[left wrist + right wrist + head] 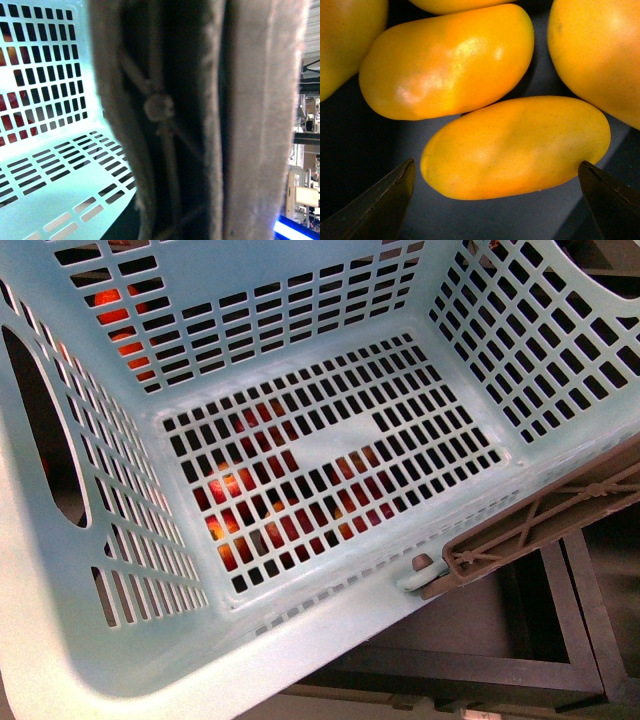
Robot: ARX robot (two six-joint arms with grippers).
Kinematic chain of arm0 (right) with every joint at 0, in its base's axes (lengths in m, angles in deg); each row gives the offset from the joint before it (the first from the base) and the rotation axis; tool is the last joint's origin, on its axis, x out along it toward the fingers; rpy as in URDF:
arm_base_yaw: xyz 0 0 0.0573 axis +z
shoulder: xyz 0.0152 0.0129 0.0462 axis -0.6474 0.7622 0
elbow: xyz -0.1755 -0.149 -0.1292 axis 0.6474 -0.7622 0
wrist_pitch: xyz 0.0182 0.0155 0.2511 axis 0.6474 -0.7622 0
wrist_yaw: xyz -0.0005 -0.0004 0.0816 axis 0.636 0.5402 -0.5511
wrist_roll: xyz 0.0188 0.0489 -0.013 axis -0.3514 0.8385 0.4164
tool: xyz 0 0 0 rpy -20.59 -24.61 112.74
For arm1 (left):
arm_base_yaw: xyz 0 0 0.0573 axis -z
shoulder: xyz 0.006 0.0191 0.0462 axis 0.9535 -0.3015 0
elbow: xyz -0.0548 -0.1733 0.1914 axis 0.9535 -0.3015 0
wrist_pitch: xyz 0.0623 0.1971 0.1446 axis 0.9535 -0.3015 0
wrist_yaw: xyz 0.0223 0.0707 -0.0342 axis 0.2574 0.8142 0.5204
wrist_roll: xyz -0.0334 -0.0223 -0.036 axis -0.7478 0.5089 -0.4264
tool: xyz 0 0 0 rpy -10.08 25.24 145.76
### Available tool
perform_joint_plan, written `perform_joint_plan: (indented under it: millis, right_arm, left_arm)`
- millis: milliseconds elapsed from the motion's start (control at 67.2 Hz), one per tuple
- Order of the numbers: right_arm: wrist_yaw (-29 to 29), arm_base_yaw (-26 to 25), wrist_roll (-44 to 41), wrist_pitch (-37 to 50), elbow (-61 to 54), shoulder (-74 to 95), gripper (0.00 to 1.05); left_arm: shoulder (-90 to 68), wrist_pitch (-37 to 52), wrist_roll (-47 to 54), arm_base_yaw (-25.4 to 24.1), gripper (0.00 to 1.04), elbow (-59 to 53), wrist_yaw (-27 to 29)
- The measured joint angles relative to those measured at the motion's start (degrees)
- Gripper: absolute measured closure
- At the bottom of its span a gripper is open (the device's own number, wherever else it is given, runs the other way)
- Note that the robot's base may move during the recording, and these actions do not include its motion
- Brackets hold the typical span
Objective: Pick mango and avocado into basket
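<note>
The right gripper (496,161) is spread wide and grips nothing, its two dark fingertips (385,200) standing off either end of a yellow-orange mango (515,147) that lies lengthwise between them on a dark surface (365,150). One tip sits just beside the fruit's end and the other a little apart from it. Past this mango, further from the gripper, a second mango (447,62) lies nearly against it, with more yellow fruit (597,55) crowded around. The left wrist camera sits close against the brown handle (250,125), which is blurred. The left gripper does not show, so whether it is clenched cannot be told. The front view looks down into the pale teal basket (300,660), red fruit (235,525) showing below through its slotted floor
</note>
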Motion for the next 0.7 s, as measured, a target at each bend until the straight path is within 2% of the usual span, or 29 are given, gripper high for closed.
perform_joint_plan:
  millis: [699]
  right_arm:
    - [0.37,0.94,1.9,-0.26,2.12,3.74,0.09]
  left_arm:
    - [0.0,0.0,0.0,-0.02,0.9,0.0,0.04]
